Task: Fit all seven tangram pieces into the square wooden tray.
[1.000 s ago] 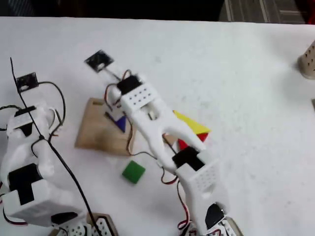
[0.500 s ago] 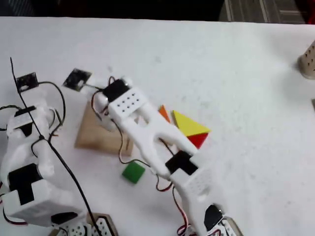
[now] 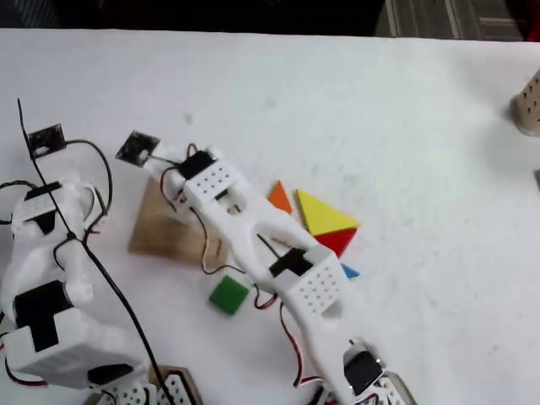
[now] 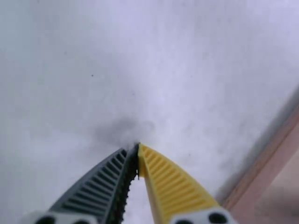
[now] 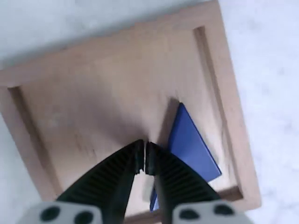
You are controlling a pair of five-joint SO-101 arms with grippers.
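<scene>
The square wooden tray (image 5: pixel 117 79) lies under my right gripper (image 5: pixel 144 156), which is shut with nothing in it, its tips just above the tray floor. A dark blue triangle (image 5: pixel 191 149) lies flat in the tray beside the tips. From above, my right arm (image 3: pixel 245 228) covers much of the tray (image 3: pixel 156 232). On the table lie a green square (image 3: pixel 229 295), an orange triangle (image 3: pixel 280 197), a yellow triangle (image 3: pixel 325 213), a red piece (image 3: pixel 337 242) and a small light blue piece (image 3: pixel 349 272). My left gripper (image 4: pixel 137 154) is shut over bare table.
My left arm (image 3: pixel 42 278) sits folded at the table's left edge with its cables. A wooden edge (image 4: pixel 271 163) runs close beside the left gripper. A perforated wooden block (image 3: pixel 527 105) stands at the far right. Open white table spreads behind and right of the pieces.
My right arm has swung left across the tray, now hiding the blue triangle from above. The orange triangle and the light blue piece have come out from under it.
</scene>
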